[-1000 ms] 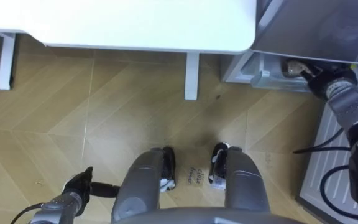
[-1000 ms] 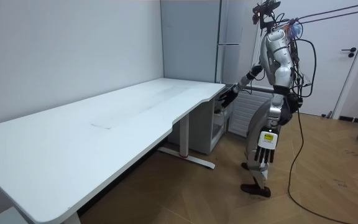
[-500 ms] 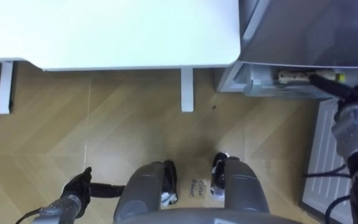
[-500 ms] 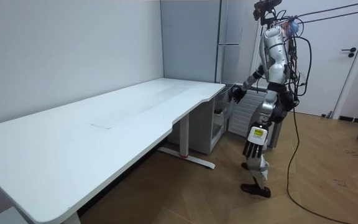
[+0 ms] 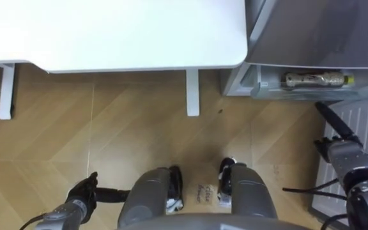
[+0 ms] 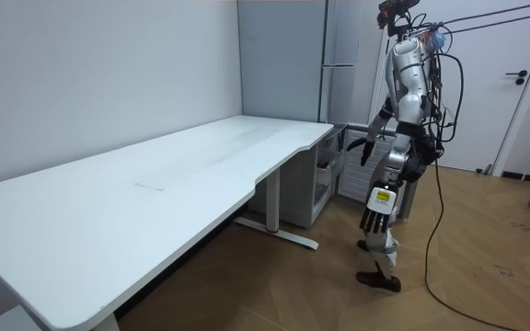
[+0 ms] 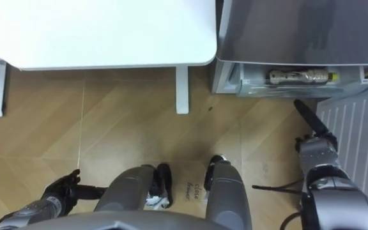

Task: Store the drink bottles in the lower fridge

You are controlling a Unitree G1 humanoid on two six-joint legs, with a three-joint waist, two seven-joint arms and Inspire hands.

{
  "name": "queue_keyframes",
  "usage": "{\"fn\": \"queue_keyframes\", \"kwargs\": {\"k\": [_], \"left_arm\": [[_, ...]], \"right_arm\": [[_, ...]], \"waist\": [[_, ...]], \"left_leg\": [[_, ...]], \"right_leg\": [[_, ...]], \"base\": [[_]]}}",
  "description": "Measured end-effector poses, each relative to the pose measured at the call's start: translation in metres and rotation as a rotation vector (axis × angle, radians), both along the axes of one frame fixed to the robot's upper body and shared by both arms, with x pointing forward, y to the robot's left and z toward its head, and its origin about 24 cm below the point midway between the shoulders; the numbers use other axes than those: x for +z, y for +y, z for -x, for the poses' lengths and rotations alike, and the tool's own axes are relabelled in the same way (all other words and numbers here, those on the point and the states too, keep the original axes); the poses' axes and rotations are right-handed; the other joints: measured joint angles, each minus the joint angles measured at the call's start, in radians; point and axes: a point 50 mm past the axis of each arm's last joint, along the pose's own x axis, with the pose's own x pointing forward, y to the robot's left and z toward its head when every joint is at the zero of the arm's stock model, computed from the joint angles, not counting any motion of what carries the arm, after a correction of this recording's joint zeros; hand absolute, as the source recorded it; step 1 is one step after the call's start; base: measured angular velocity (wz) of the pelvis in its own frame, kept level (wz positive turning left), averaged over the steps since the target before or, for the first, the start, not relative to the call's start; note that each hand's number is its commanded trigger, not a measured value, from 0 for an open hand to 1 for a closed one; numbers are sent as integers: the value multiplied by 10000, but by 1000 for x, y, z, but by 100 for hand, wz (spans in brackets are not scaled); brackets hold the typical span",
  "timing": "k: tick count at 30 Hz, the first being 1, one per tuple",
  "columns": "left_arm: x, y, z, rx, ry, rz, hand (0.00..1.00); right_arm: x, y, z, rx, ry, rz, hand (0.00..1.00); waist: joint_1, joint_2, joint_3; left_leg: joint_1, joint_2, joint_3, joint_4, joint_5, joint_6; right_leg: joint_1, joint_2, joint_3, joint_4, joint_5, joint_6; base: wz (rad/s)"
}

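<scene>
Held right hand (image 5: pixel 342 153) straight-fingered, empty, just short of bottle (image 5: pixel 313 79) lying crosswise along front edge of fridge (image 5: pixel 318 32), ahead of fingers (image 5: pixel 334 121); hung left hand (image 5: pixel 82 191) relaxed, well apart.

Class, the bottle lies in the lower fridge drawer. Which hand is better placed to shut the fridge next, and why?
Right, probably: the right hand is open just before the drawer and beside the open door; the left hand hangs low on the far side.

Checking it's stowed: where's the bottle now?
In the left eye view, upper right, the bottle lies in the fridge's bottom tray, beyond the right hand.
</scene>
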Motion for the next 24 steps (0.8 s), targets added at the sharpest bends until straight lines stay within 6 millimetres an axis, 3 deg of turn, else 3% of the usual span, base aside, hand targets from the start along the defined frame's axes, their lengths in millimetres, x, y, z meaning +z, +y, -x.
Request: {"fn": "queue_keyframes", "kwargs": {"k": [6,12,17,24], "left_arm": [[-1,-2,0,37,28,54,0],[-1,-2,0,-17,108,43,0],[-1,-1,-4,-112,235,-18,0],[-2,4,3,-447,878,-293,0]], "right_arm": [[-4,4,2,-635,-1072,-702,0],[-6,6,3,-613,-1697,-924,0],[1,8,-10,-324,-2555,-1116,0],[17,9,-33,369,-3825,-1067,0]], "waist": [[32,200,2],[19,198,9],[-76,45,91],[-16,-57,137]], "left_leg": [[-122,-22,-29,61,-2,4],[-146,-36,-24,71,-2,4],[-752,-387,-118,573,-38,82],[-2645,-350,-472,3201,-939,69]], "right_leg": [[-85,-33,-27,32,-7,23],[-138,-53,-12,125,-12,23],[-944,-478,23,1162,-423,33],[-2560,-698,-84,3479,-1284,-72]], "base": [[1],[1],[16],[14]]}}
